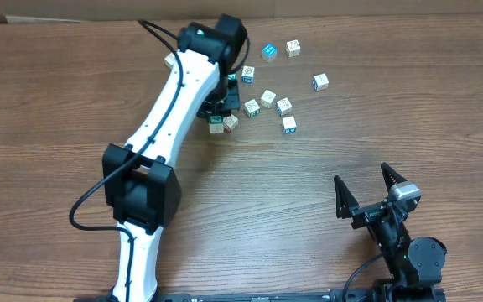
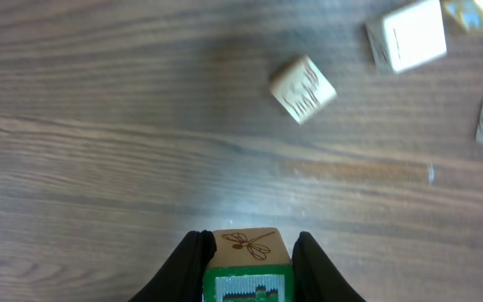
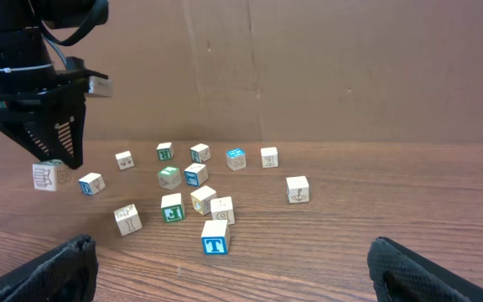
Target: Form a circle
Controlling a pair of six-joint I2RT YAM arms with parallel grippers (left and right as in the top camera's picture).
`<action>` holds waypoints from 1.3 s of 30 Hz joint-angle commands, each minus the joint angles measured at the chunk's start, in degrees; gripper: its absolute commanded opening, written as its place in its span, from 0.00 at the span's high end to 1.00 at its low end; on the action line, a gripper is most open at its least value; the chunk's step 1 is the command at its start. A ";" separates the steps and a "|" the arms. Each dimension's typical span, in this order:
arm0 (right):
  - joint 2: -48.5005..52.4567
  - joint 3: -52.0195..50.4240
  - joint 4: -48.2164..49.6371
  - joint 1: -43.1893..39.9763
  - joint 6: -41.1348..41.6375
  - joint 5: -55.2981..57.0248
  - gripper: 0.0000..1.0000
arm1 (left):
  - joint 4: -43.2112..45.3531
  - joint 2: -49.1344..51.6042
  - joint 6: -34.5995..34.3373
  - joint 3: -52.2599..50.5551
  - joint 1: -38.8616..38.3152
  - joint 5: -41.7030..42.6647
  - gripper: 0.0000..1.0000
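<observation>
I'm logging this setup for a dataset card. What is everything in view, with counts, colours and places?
table: one, brown wood, under everything
cardboard wall: one, tan, behind the table
cubes: about fifteen, white, teal or green faces, scattered loosely across the far middle
held cube: one, dragonfly top, green side, between the left fingers
left arm: one, white with black joints, reaching over the cubes
left fingers: two, black, shut on the held cube
right fingers: two, black, open, near edge, away from cubes
</observation>
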 commanded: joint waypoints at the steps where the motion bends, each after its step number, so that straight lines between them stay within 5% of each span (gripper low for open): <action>1: -0.46 -0.57 0.33 -0.17 -0.26 0.42 0.00 | -0.66 -1.75 1.09 -0.83 -2.71 1.27 0.81; 19: -0.46 -0.57 0.33 -0.17 -0.24 0.42 0.00 | 1.70 -1.75 -2.51 -7.23 -11.74 1.90 0.77; 39: -0.46 -0.57 0.33 -0.17 -0.26 0.42 0.00 | 18.08 -1.75 -6.12 -19.74 -13.07 2.91 0.76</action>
